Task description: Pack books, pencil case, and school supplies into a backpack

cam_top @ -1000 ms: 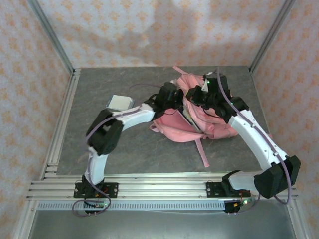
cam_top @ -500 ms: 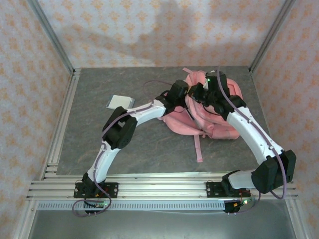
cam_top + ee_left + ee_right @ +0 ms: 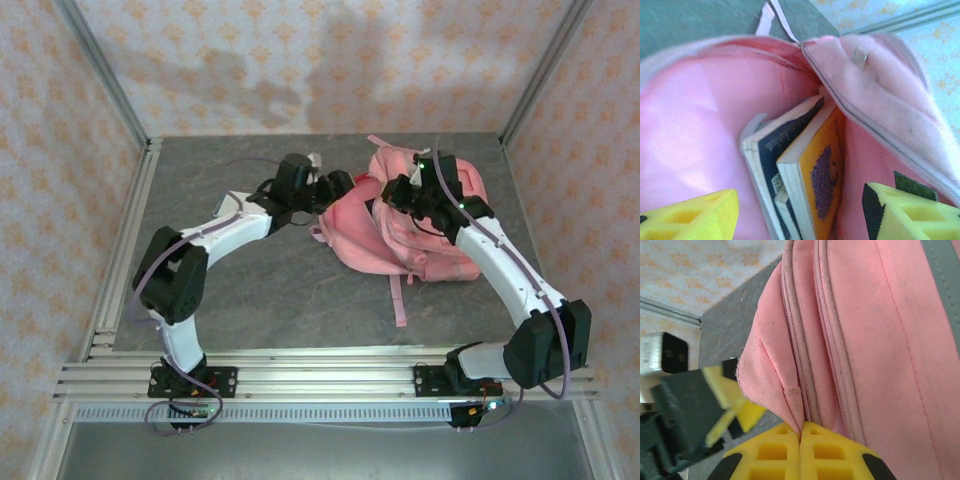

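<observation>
Books: a yellow book (image 3: 812, 175) and a navy book (image 3: 772, 145) stand on their edges inside the pink backpack (image 3: 400, 245).
Which way they lie: straight ahead of the left fingers (image 3: 690, 215), in the gap between the two tips. Their long sides run away from the fingers, down into the bag.
Left fingers: wide apart, holding nothing, at the mouth of the bag.
Right fingers: (image 3: 775, 452) pressed tight together on a fold of the backpack's pink edge, holding the mouth up.
Nearer arm: the left one. It looks right into the opening, and the right one is busy with the cloth.
Backpack: lies on the grey counter (image 3: 250, 290), far side, a strap trailing toward the arms.
Change from a moment ago: the left fingers were almost closed and reached in over the bag. Now they are spread wide and the left arm has pulled back to the bag's left side.
Next move, I think: the left arm goes for another thing while the right keeps the mouth open. If the cloth slips, the opening may flop shut.
</observation>
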You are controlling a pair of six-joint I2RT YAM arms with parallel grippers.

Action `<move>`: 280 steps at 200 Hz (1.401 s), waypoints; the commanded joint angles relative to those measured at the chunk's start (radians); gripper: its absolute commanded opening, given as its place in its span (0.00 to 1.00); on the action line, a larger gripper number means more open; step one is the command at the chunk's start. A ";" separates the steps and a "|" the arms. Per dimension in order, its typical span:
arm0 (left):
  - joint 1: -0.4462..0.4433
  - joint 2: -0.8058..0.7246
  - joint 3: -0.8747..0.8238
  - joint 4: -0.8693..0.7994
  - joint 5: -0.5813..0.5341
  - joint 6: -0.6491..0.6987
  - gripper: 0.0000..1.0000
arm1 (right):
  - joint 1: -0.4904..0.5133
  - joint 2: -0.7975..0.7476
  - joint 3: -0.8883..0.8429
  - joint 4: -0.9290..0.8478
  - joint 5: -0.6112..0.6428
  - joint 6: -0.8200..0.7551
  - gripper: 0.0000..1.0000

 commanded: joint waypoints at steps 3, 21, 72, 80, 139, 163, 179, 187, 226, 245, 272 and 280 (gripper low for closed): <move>0.041 -0.074 -0.030 -0.109 -0.043 0.099 0.65 | -0.011 0.012 -0.032 0.029 -0.039 -0.005 0.00; 0.095 -0.097 -0.021 -0.224 -0.139 0.102 0.62 | 0.006 0.016 -0.061 0.045 -0.038 -0.004 0.02; 0.264 -0.009 0.079 -0.373 -0.296 0.073 0.58 | 0.077 0.021 -0.086 -0.011 0.084 -0.031 0.59; 0.283 0.031 0.128 -0.401 -0.295 0.086 0.57 | 0.091 0.009 -0.091 -0.016 0.112 -0.033 0.65; 0.358 0.274 0.312 -0.554 -0.306 0.131 0.55 | 0.136 -0.089 -0.096 -0.069 0.156 -0.042 0.67; 0.358 0.349 0.285 -0.515 -0.268 0.106 0.54 | 0.139 -0.128 -0.115 -0.066 0.140 -0.039 0.67; 0.357 0.367 0.267 -0.504 -0.263 0.092 0.53 | 0.140 -0.139 -0.130 -0.060 0.124 -0.039 0.67; 0.356 0.359 0.242 -0.492 -0.266 0.079 0.53 | 0.142 -0.141 -0.135 -0.062 0.120 -0.040 0.67; 0.350 0.278 0.032 -0.416 -0.288 -0.036 0.53 | 0.145 -0.147 -0.164 -0.046 0.112 -0.029 0.67; 0.341 0.229 -0.098 -0.325 -0.256 -0.105 0.52 | 0.153 -0.145 -0.172 -0.034 0.104 -0.023 0.67; 0.308 0.161 -0.215 -0.282 -0.244 -0.144 0.51 | 0.179 -0.141 -0.179 -0.019 0.095 -0.021 0.67; 0.296 0.139 -0.243 -0.276 -0.237 -0.151 0.51 | 0.192 -0.135 -0.179 -0.016 0.098 -0.022 0.67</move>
